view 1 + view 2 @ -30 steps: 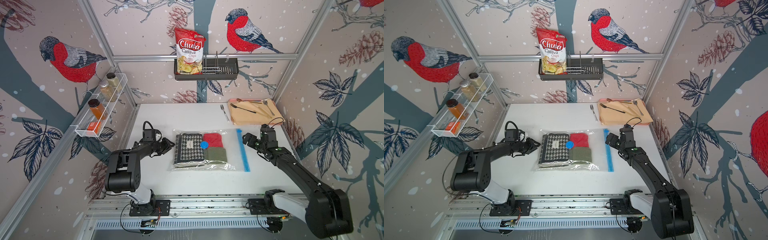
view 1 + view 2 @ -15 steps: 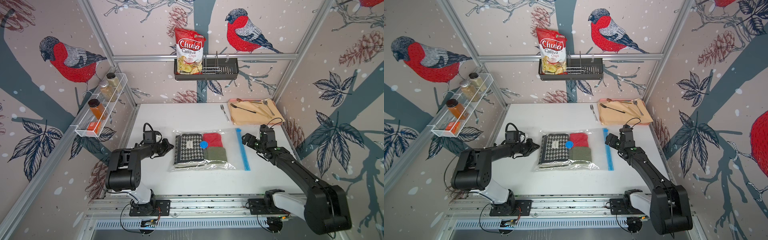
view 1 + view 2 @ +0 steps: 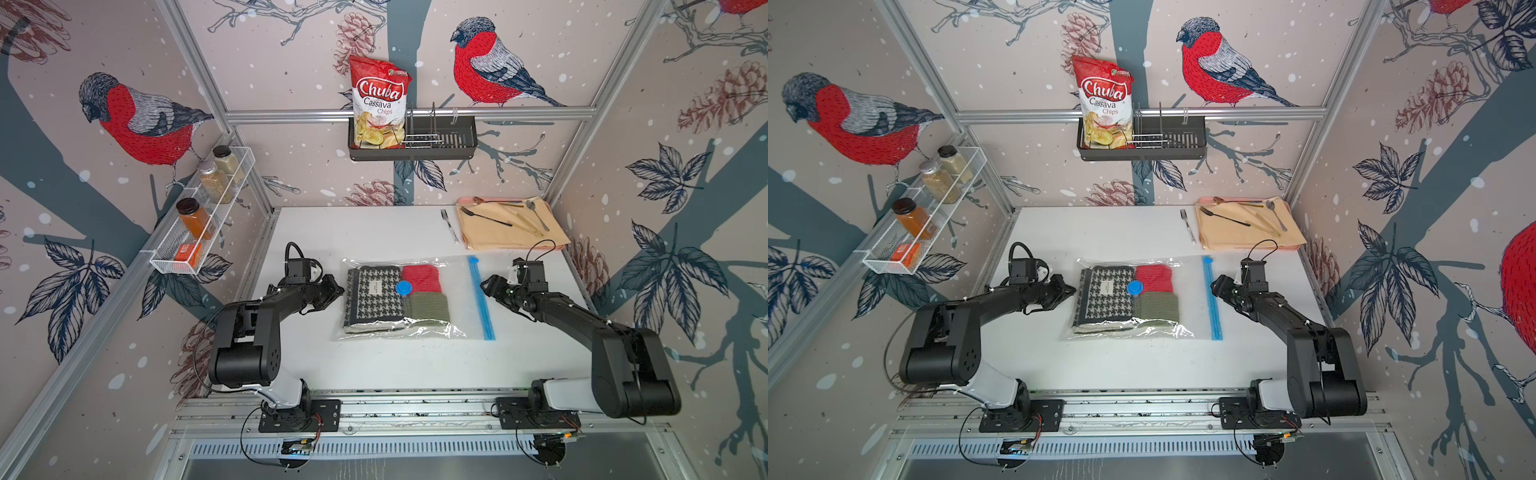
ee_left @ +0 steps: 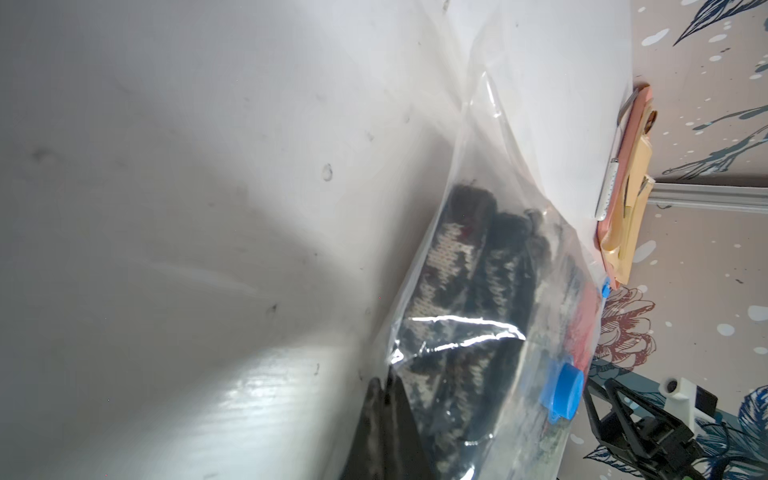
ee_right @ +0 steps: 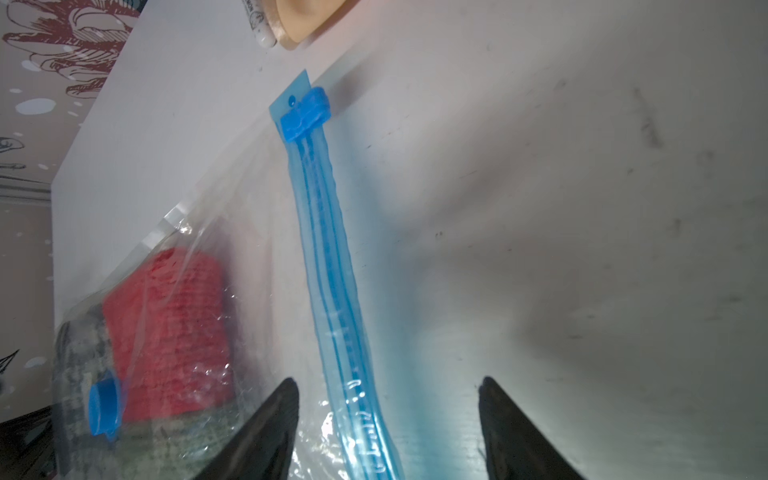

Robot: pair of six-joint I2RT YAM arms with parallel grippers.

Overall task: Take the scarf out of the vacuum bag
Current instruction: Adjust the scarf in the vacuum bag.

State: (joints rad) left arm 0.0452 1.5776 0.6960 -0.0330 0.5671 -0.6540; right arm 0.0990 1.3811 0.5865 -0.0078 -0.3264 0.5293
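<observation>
One vacuum bag point(image 3: 457, 291) edge sits pinched in left gripper point(image 4: 385, 384).

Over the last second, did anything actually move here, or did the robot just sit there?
The left gripper closed its jaws, apparently pinching the edge of the vacuum bag next to the scarf. The right gripper came down toward the blue zip strip, with its jaws open and straddling it. The bag and the scarf inside it have shifted slightly to the left.

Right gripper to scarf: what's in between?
In both top views: the zip strip at the right gripper, an empty stretch of vacuum bag, then the red knit and olive-green knit side by side against the scarf.
</observation>
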